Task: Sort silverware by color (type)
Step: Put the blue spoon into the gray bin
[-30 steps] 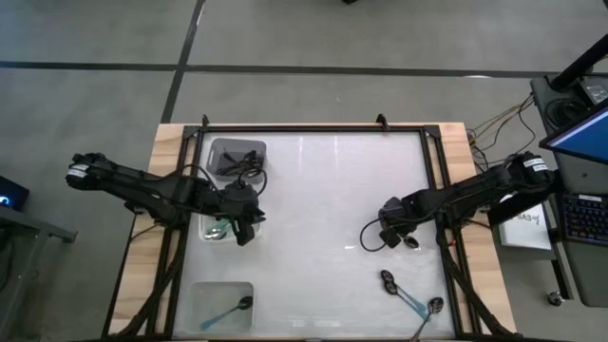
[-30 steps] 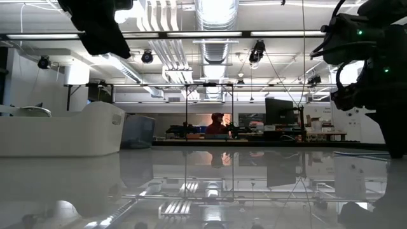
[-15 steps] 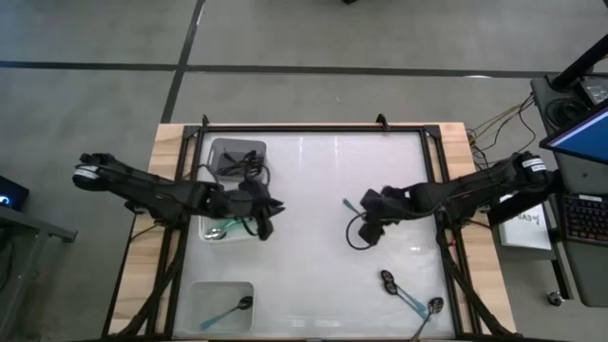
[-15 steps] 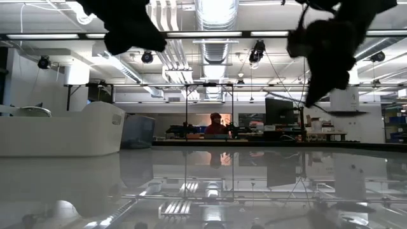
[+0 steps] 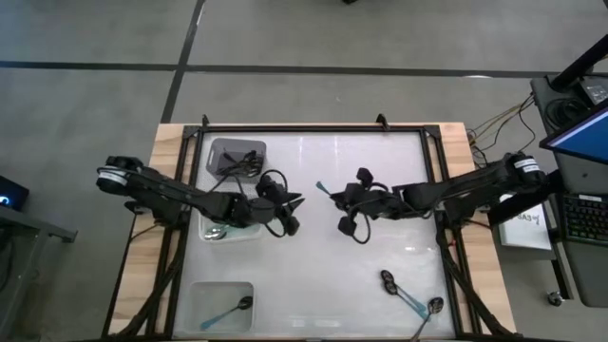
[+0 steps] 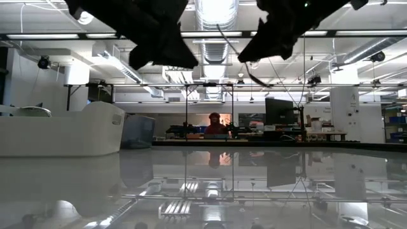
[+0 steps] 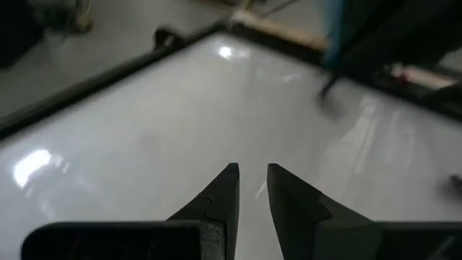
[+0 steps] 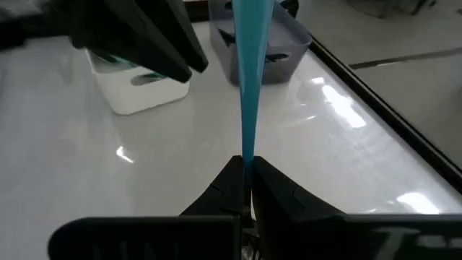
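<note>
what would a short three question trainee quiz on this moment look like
1. True or false: the right gripper is shut on a teal-handled spoon.
2. How many spoons lie loose on the table near its right front corner? A) none B) three C) five
3. Fill in: the left gripper holds ____.

Key: 1 true. 2 B: the three loose spoons. 3 nothing; its fingers stand slightly apart over bare table.
</note>
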Robot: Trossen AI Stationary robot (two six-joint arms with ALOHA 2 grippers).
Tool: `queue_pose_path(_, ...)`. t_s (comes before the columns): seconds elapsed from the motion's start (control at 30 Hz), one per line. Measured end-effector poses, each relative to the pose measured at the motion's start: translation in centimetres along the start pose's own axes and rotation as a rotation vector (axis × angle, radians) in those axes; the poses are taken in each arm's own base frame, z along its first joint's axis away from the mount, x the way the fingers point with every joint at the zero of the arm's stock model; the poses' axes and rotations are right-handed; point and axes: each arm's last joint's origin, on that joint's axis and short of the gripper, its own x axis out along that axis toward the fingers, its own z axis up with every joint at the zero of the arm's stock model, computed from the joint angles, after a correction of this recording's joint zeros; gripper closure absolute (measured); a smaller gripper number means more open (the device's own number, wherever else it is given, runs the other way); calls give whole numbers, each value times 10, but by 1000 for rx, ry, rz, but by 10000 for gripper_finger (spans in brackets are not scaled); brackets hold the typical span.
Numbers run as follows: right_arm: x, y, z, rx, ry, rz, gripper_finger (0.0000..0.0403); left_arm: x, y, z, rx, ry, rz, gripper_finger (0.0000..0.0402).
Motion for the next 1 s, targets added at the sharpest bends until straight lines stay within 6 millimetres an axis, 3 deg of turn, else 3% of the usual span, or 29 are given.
queue_pose_path(0.23, 26, 8, -14, -98, 17, -102, 394, 7, -11, 9, 65, -141, -68, 345)
queue_pose_path(0.43, 41, 12, -22, -136, 10, -187, 394, 8, -12, 9, 64, -149, -71, 337)
queue_pose_path(1.0, 54, 21, -14, -146, -140, -172, 394, 7, -10, 12, 61, -176, -35, 275)
